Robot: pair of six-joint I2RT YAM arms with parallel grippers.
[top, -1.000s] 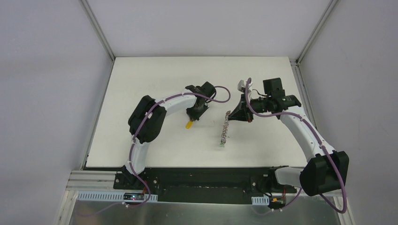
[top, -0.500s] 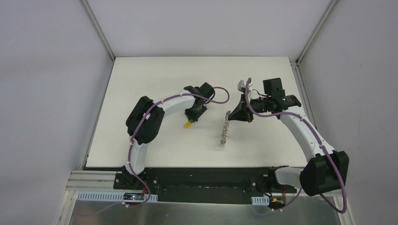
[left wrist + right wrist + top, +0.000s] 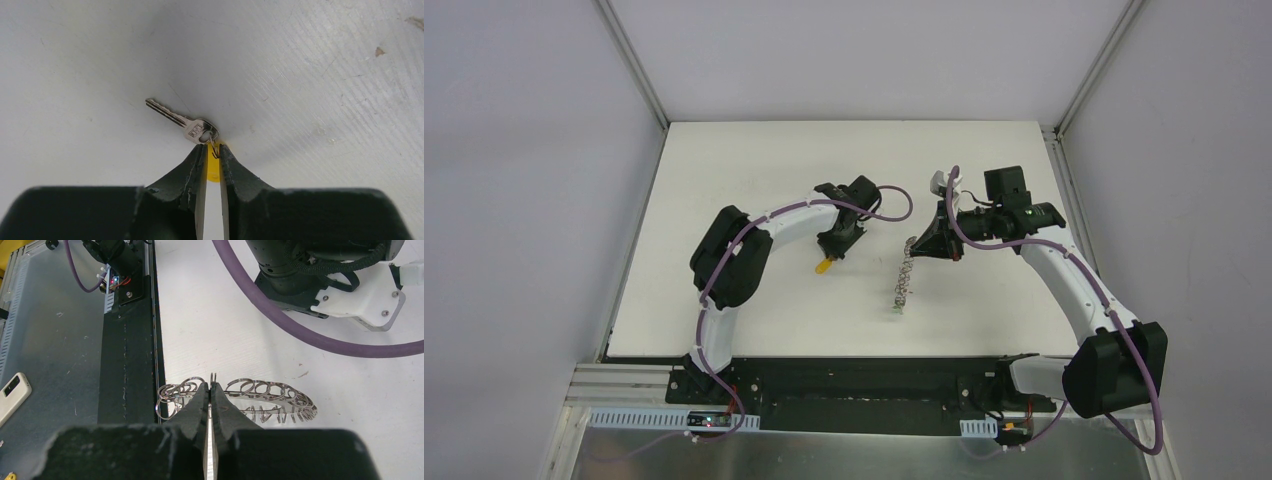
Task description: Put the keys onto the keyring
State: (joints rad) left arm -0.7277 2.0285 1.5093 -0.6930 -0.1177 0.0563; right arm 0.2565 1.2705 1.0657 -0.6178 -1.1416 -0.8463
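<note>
You are early in the job: the yellow key is not on the ring yet. Your left claw [image 3: 213,149] is slightly open over the yellow end of the yellow key [image 3: 182,119], whose silver blade lies flat on the bench [image 3: 744,170], just left of centre in the overhead view. Your right claw [image 3: 211,388] is clamped on the flat edge of the keyring [image 3: 262,390], holding it on edge right of centre, with its wire loops fanned out to both sides of the fingers. The green key [image 3: 896,311] sits at the ring's lower end. You cannot tell whether it hangs from a loop or only lies beside it. The yellow key and the ring are well apart, so carrying it over and threading it are both yet to do. The bench is plain white and faintly scuffed. Pale grey walls [image 3: 524,200] close it in on three sides, and a black rail [image 3: 854,385] runs along the bottom of the frame.
</note>
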